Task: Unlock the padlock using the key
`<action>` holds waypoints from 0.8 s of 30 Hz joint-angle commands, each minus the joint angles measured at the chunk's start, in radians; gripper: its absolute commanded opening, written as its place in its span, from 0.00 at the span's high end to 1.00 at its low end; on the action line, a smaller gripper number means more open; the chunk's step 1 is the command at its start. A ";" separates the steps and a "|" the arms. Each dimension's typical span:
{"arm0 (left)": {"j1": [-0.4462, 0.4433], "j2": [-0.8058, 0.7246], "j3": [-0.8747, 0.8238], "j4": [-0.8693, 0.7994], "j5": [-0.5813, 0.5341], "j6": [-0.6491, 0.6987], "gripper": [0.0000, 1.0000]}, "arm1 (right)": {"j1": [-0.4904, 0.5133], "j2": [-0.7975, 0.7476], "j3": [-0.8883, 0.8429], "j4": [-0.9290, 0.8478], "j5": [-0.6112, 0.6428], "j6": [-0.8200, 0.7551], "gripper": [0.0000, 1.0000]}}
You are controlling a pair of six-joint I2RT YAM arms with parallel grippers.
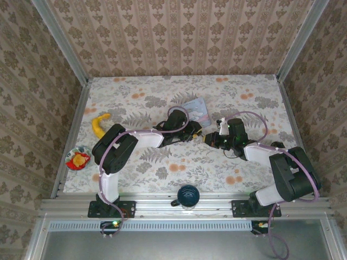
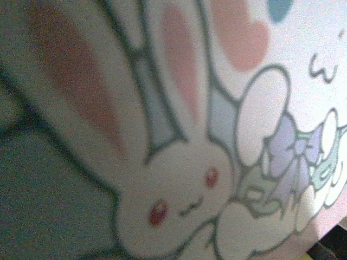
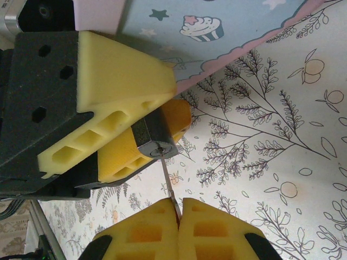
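In the right wrist view the small dark padlock (image 3: 154, 138) sits clamped between the yellow fingers (image 3: 124, 76) of my left gripper (image 3: 176, 103), its silver keyhole face turned toward me. My right gripper (image 3: 179, 203) is shut on the thin metal key (image 3: 168, 179), whose tip meets the keyhole. From above, the left gripper (image 1: 194, 135) and right gripper (image 1: 207, 139) meet nose to nose at mid-table, just in front of the pale blue cartoon tin (image 1: 196, 111). The left wrist view is close up on the tin's bunny picture (image 2: 179, 162).
A yellow banana (image 1: 98, 123) lies at the left of the flowered table, with a small plate of colourful bits (image 1: 78, 158) nearer the left edge. A dark mug (image 1: 188, 196) stands at the front rail between the arm bases. Patterned walls close in three sides.
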 commanded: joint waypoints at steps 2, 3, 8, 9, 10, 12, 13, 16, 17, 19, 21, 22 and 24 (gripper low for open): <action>-0.010 0.055 -0.028 -0.105 0.095 -0.096 1.00 | 0.002 0.019 0.032 0.028 0.028 0.015 1.00; -0.011 0.054 -0.026 -0.105 0.097 -0.094 1.00 | 0.000 0.023 0.034 0.034 0.028 0.021 1.00; -0.012 0.054 -0.027 -0.106 0.101 -0.093 1.00 | -0.010 0.044 0.054 0.028 0.035 0.052 1.00; -0.015 0.054 -0.028 -0.105 0.101 -0.092 1.00 | -0.014 0.049 0.054 0.031 0.035 0.060 1.00; -0.014 0.052 -0.029 -0.106 0.100 -0.092 1.00 | -0.019 0.054 0.054 0.034 0.037 0.069 1.00; -0.015 0.049 -0.033 -0.104 0.100 -0.091 1.00 | -0.029 0.059 0.048 0.048 0.027 0.084 1.00; -0.014 0.047 -0.034 -0.103 0.099 -0.091 1.00 | -0.036 0.060 0.045 0.050 0.023 0.091 1.00; -0.017 0.042 -0.040 -0.101 0.098 -0.091 1.00 | -0.051 0.059 0.037 0.059 0.005 0.099 1.00; -0.015 0.040 -0.040 -0.100 0.097 -0.090 1.00 | -0.055 0.059 0.034 0.062 0.000 0.100 1.00; -0.017 0.040 -0.041 -0.100 0.097 -0.090 1.00 | -0.064 0.057 0.031 0.064 -0.010 0.101 1.00; -0.017 0.039 -0.039 -0.100 0.096 -0.090 1.00 | -0.070 0.059 0.028 0.063 -0.019 0.100 1.00; -0.017 0.039 -0.039 -0.100 0.096 -0.090 1.00 | -0.076 0.060 0.028 0.064 -0.023 0.100 1.00; -0.017 0.041 -0.039 -0.101 0.097 -0.090 1.00 | -0.085 0.062 0.026 0.063 -0.031 0.100 1.00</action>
